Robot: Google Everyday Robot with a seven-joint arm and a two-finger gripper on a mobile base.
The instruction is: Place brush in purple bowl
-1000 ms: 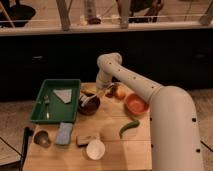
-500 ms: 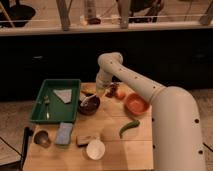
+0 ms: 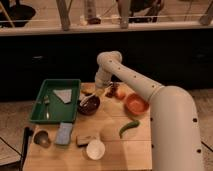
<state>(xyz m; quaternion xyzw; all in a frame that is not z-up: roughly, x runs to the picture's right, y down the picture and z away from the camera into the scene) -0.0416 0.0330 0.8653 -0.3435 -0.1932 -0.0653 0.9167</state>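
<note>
The purple bowl (image 3: 89, 106), dark and glossy, sits on the wooden table (image 3: 115, 145) just right of the green tray. The brush (image 3: 89, 99), slim with a pale handle, lies slanted across the bowl, its upper end pointing up and right toward the gripper. My gripper (image 3: 100, 88) hangs from the white arm just above and right of the bowl, at the brush's upper end. I cannot see whether it still holds the brush.
A green tray (image 3: 37, 116) at the left holds a metal spoon (image 3: 46, 106) and a pale cloth (image 3: 63, 95). An orange bowl (image 3: 136, 104), green pepper (image 3: 129, 127), white cup (image 3: 95, 149), brown block (image 3: 86, 139), blue sponge (image 3: 63, 133) and small items (image 3: 116, 91) surround the bowl.
The gripper has risen slightly above the bowl's right side. The brush stays slanted in the bowl, and the other objects have not moved.
</note>
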